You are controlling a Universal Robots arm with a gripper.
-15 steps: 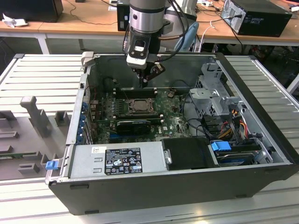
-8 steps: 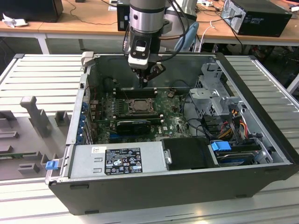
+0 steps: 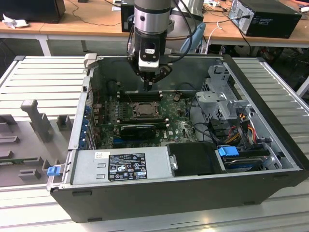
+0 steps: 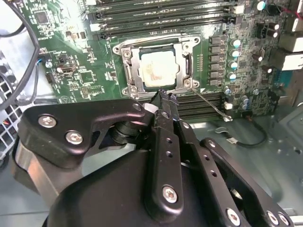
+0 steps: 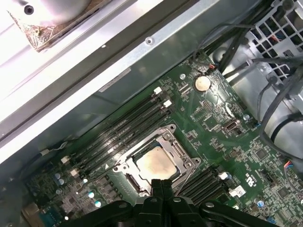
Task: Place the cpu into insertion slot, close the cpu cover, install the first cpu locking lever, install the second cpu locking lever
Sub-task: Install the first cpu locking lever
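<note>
The cpu (image 4: 158,70) lies flat in the insertion slot (image 3: 143,110) on the green motherboard, its pale face showing. The cpu cover (image 4: 129,66) lies down around it as a metal frame, and the chip shows through its window. A thin wire locking lever (image 4: 210,104) sticks out loose from the socket's corner toward the memory slots. My gripper (image 4: 163,94) hangs just above the socket's edge, fingers pressed together with nothing between them. In the first wrist view the gripper (image 5: 162,183) sits beside the cpu (image 5: 155,164). In the exterior view the gripper (image 3: 148,87) hovers over the back of the socket.
The open computer case (image 3: 270,111) walls in the board. A black heatsink block (image 3: 138,130) sits in front of the socket, with a power supply (image 3: 120,166) nearer the front. Drive cage and cables (image 3: 231,116) crowd the exterior view's right. Memory slots (image 5: 128,125) run beside the socket.
</note>
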